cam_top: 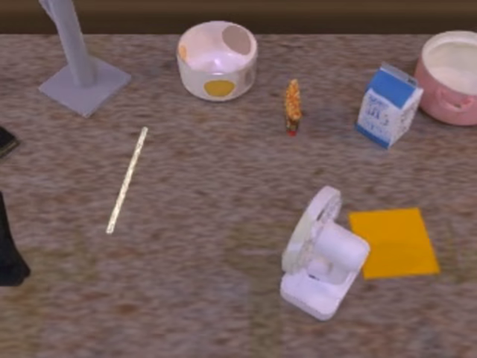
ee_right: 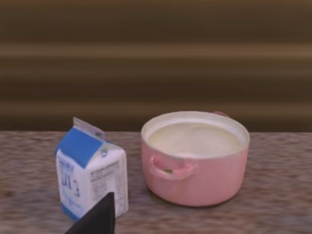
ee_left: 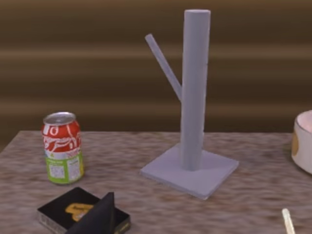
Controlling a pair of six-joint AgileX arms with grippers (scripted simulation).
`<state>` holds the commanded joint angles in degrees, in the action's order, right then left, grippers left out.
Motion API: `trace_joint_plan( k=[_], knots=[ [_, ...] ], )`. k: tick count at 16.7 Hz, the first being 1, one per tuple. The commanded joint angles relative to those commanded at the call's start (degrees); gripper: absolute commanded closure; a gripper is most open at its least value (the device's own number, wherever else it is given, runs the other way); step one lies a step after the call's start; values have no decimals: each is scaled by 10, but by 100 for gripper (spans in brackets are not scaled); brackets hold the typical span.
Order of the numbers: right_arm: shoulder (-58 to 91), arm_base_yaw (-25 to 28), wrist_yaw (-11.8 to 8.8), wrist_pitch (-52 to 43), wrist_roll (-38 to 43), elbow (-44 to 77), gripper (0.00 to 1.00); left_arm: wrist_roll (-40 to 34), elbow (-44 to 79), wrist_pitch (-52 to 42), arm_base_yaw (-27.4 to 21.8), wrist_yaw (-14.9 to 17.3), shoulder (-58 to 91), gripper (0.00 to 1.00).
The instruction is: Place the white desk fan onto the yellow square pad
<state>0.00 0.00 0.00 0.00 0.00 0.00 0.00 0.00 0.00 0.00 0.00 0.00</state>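
Observation:
The white desk fan (cam_top: 322, 255) stands at the table's front right, with its round cage head toward the left and its rectangular base toward the front edge. The yellow square pad (cam_top: 393, 242) lies flat just right of it, and the fan's motor housing reaches the pad's left edge. My left gripper (cam_top: 9, 261) is parked at the table's far left, open, far from the fan; one dark fingertip (ee_left: 103, 214) shows in the left wrist view. My right gripper (ee_right: 139, 230) is outside the top view, open, facing the carton and pot. Neither wrist view shows the fan or the pad.
Along the back stand a grey post on a square base (cam_top: 82, 74), a white bowl with a yellow dot (cam_top: 217, 60), a small orange figure (cam_top: 293, 107), a blue-and-white milk carton (cam_top: 387, 106) and a pink pot (cam_top: 453, 74). A pale stick (cam_top: 127, 180) lies at left. A soda can (ee_left: 62, 147) and a black box (ee_left: 73, 213) sit far left.

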Motion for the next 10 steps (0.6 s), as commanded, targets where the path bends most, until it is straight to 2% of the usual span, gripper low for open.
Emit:
trace_joint_plan(
  k=[5, 10],
  knots=[
    [35, 17, 0, -34, 27, 33, 0, 0, 0, 0, 0, 0, 0, 0],
    [213, 84, 3, -183, 152, 198, 0, 0, 0, 0, 0, 0, 0, 0]
  ],
)
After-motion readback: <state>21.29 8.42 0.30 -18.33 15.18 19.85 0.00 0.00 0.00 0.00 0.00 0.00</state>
